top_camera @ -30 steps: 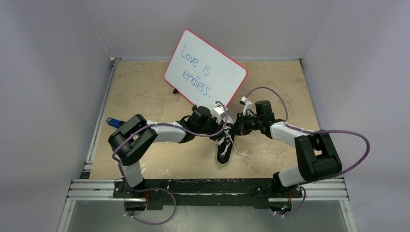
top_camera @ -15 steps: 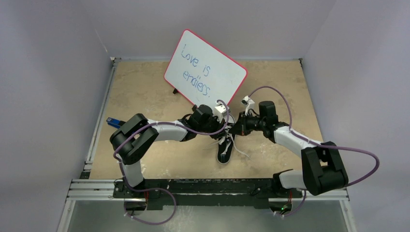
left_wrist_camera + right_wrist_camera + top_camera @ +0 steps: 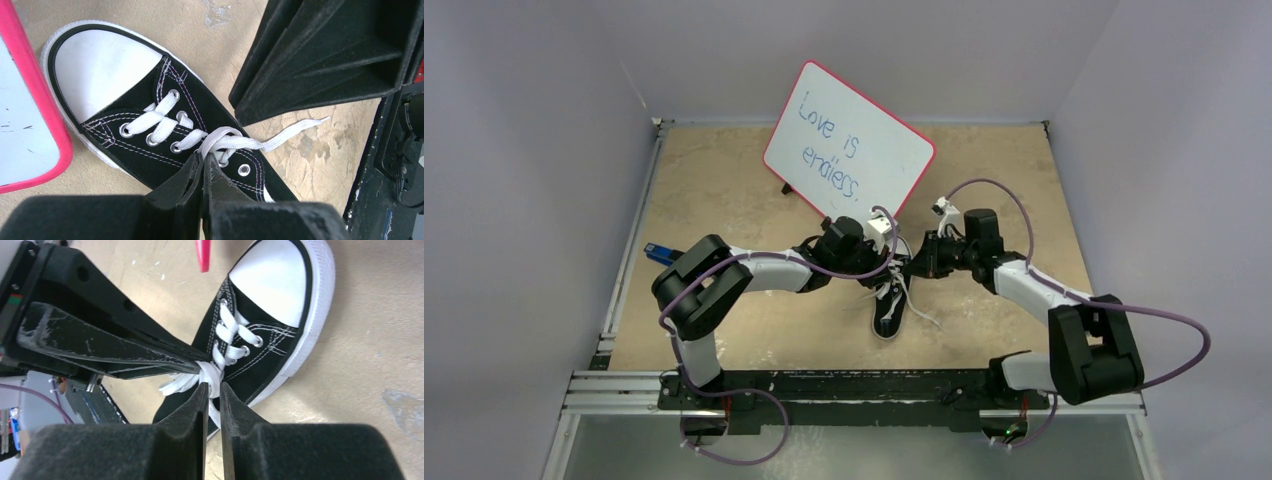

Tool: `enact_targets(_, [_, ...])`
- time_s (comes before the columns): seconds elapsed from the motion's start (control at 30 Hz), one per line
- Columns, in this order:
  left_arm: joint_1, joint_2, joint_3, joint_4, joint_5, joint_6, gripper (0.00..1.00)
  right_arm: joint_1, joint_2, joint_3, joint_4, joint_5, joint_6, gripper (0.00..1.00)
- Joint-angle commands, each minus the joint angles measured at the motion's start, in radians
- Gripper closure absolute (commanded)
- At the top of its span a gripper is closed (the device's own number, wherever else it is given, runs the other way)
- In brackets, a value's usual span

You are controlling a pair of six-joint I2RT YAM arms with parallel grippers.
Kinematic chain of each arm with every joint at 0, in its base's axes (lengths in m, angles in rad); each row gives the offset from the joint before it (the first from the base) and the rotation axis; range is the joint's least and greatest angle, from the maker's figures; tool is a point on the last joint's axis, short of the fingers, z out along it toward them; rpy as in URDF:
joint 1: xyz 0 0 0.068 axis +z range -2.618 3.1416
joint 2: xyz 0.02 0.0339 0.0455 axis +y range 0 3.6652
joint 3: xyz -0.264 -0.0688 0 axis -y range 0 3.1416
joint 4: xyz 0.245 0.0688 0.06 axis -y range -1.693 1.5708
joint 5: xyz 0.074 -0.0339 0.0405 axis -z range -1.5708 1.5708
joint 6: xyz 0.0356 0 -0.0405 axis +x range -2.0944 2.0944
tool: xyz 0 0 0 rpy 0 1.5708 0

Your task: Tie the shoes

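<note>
Our right arm (image 3: 1024, 285) swings wider over the shoe (image 3: 890, 300) at mid-counter (image 3: 724, 180): left jaws clamp the crossed laces (image 3: 225, 140), right jaws sit nearly together, clear of the laces.

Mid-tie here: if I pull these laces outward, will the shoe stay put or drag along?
Likely drags: the shoe is small, probably light, and lies unpinned on the table. The laces look flat and floppy, so the free end should trail limply. Only the left gripper pinches the crossing, so its pull may not be cancelled.
</note>
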Motion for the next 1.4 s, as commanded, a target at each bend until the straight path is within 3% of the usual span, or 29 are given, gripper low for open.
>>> enact_targets(0.0, [0.006, -0.033, 0.004, 0.043, -0.007, 0.032, 1.00, -0.006, 0.028, 0.058, -0.054, 0.043, -0.061, 0.81])
enact_targets(0.27, [0.006, -0.023, 0.011, 0.052, 0.016, 0.030, 1.00, -0.006, 0.080, 0.076, -0.010, -0.002, -0.081, 0.74])
enact_targets(0.47, [0.006, -0.024, 0.013, 0.048, 0.022, 0.035, 1.00, -0.005, 0.109, 0.073, 0.013, -0.042, -0.081, 0.79])
enact_targets(0.7, [0.007, -0.025, 0.009, 0.042, 0.028, 0.041, 1.00, -0.004, 0.031, 0.057, 0.010, -0.028, -0.057, 0.67])
enact_targets(1.07, [0.006, -0.020, 0.007, 0.055, 0.033, 0.035, 1.00, 0.009, 0.114, 0.064, 0.027, -0.064, -0.086, 0.74])
enact_targets(1.37, [0.006, -0.013, 0.016, 0.056, 0.043, 0.034, 1.00, 0.030, 0.156, 0.071, 0.049, -0.063, -0.089, 0.72])
